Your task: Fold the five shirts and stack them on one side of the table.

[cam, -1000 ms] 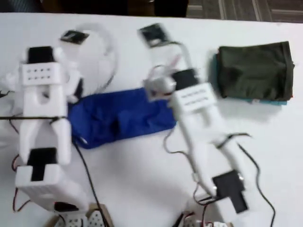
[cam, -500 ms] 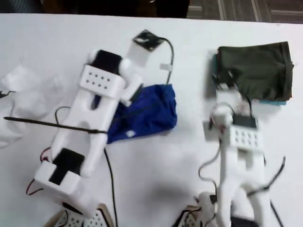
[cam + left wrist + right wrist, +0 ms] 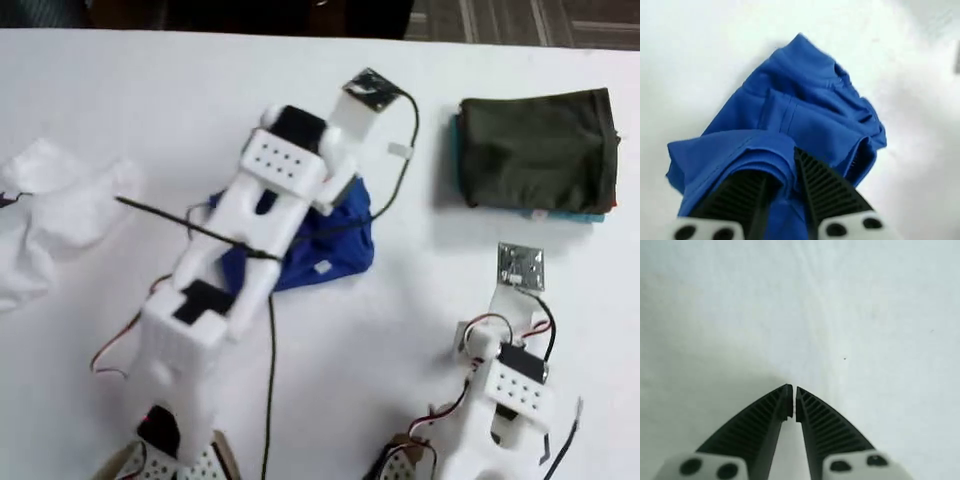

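Black-fingered, the right claw (image 3: 794, 391) rests closed tip to tip, empty, drawn back to the near worktop (image 3: 330, 390) edge. Mid-worktop the left claw (image 3: 782, 165) pinches the blue shirt (image 3: 340, 245), now half its earlier length: one fold made, I judge. Its long axis slants toward the far green shirt stack (image 3: 535, 150).

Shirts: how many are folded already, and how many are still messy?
Done: a green shirt lies folded on a teal shirt, stacked at one side of the table. In hand: the left gripper pinches the bunched blue shirt. Left: the white shirt lies crumpled.
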Controlling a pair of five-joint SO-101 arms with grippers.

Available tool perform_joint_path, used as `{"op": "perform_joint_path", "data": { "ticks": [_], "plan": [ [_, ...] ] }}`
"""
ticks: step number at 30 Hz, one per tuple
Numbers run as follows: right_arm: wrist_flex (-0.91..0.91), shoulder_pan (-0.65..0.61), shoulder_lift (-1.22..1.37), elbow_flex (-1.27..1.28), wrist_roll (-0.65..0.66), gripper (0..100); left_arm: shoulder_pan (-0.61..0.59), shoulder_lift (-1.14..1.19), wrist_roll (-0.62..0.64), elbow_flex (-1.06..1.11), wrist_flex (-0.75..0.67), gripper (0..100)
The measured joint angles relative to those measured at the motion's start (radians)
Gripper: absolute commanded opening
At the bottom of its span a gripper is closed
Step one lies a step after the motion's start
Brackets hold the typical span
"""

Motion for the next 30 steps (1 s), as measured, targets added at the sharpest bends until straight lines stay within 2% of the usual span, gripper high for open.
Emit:
{"op": "perform_joint_path", "data": {
  "ticks": [9, 17, 26, 28, 30],
  "plan": [
    [0.0, -0.018, -0.006, 0.008, 0.0, 1.9, 0.023, 0.222, 0.003, -0.301, 0.049, 3],
    [0.0, -0.018, -0.006, 0.008, 0.0, 1.9, 0.068, 0.299, 0.003, -0.488, 0.127, 25],
    [0.0, -0.018, -0.006, 0.008, 0.0, 1.9, 0.028, 0.292, 0.0, -0.678, 0.161, 25],
    [0.0, -0.018, -0.006, 0.008, 0.0, 1.9, 0.02, 0.269, 0.0, -0.678, 0.161, 19],
    [0.0, -0.018, -0.006, 0.008, 0.0, 1.9, 0.02, 0.224, 0.0, -0.655, 0.161, 4]
  ]
}}
